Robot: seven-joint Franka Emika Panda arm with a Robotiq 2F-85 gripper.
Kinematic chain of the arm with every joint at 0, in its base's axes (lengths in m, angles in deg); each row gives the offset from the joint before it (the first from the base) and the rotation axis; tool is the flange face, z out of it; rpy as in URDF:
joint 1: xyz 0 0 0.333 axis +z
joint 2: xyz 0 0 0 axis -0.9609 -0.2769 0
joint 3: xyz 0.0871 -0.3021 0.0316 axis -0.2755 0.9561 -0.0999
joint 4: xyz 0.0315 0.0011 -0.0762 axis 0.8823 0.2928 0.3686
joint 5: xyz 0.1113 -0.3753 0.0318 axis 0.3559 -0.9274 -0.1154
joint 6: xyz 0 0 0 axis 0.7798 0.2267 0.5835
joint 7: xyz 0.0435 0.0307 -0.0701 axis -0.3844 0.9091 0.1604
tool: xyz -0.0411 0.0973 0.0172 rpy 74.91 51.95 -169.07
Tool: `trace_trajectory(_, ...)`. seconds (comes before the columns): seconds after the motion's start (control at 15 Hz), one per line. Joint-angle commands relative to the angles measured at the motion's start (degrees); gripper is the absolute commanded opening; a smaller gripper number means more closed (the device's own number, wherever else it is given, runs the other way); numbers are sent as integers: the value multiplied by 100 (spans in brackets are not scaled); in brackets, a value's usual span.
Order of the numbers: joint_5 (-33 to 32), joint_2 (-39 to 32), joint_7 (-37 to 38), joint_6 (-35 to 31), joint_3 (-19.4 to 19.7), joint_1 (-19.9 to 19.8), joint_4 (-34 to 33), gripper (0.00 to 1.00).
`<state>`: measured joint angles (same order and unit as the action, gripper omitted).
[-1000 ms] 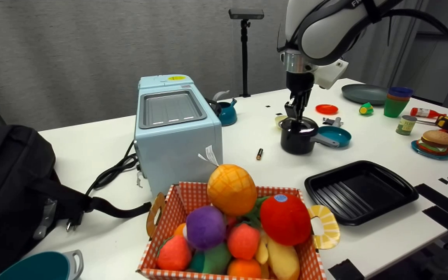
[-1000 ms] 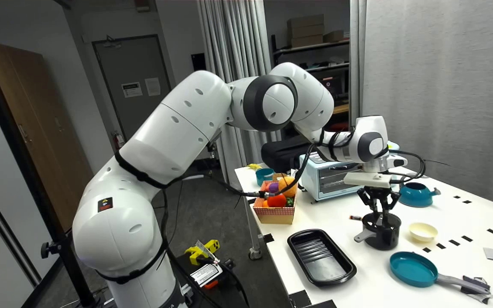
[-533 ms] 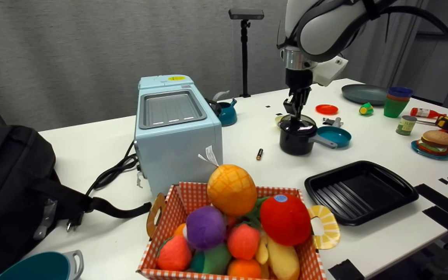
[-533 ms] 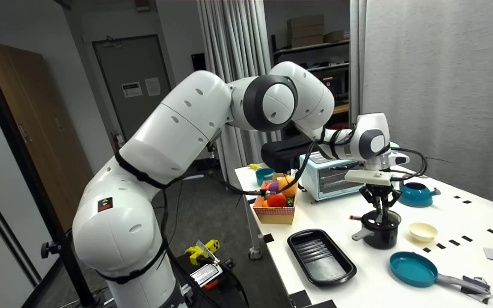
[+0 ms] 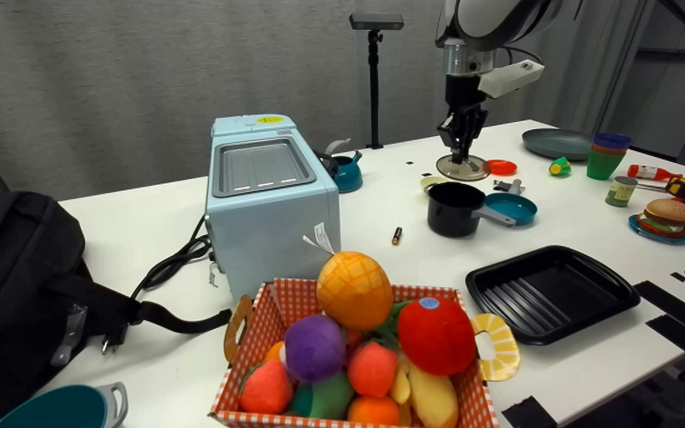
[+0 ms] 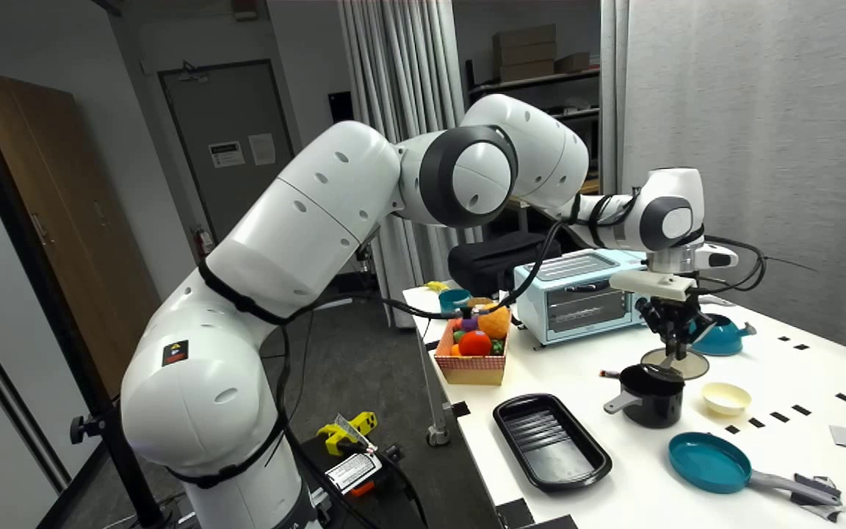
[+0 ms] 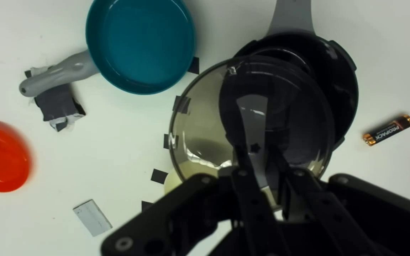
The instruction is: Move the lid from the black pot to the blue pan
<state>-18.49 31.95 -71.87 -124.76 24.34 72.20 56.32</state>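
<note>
The lid (image 5: 476,169) is a round smoky see-through disc, roughly level in the air. My gripper (image 5: 459,156) is shut on its handle; in the wrist view a grey strip shows between the fingers (image 7: 258,156). The lid (image 7: 198,142) partly covers the black pot (image 7: 343,85) in the wrist view. The black pot (image 5: 452,214) stands uncovered on the table, below and to one side of the lid. The blue pan (image 5: 512,208) lies empty beside the pot, its grey handle pointing away; it shows whole in an exterior view (image 6: 709,463).
A pale yellow bowl (image 6: 726,397) stands close to the pot and pan. A battery (image 7: 388,129) lies near the pot. A black grill tray (image 5: 550,294), a light-blue toaster oven (image 5: 274,232), a fruit basket (image 5: 479,410) and a red disc (image 5: 502,167) are also on the table.
My gripper has risen and lifted the lid off the black pot, shifting a little away from the pot. The pot and the blue pan have stayed put over the last half second.
</note>
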Motion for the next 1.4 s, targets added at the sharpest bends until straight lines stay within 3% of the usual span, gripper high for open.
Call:
trace_trajectory(0.0,200,-365,471,228,116,-100,-592,4)
trace_trajectory(0.73,216,-797,1652,298,472,-138,-698,4)
trace_trajectory(1.33,584,-614,1727,321,342,-262,-735,4)
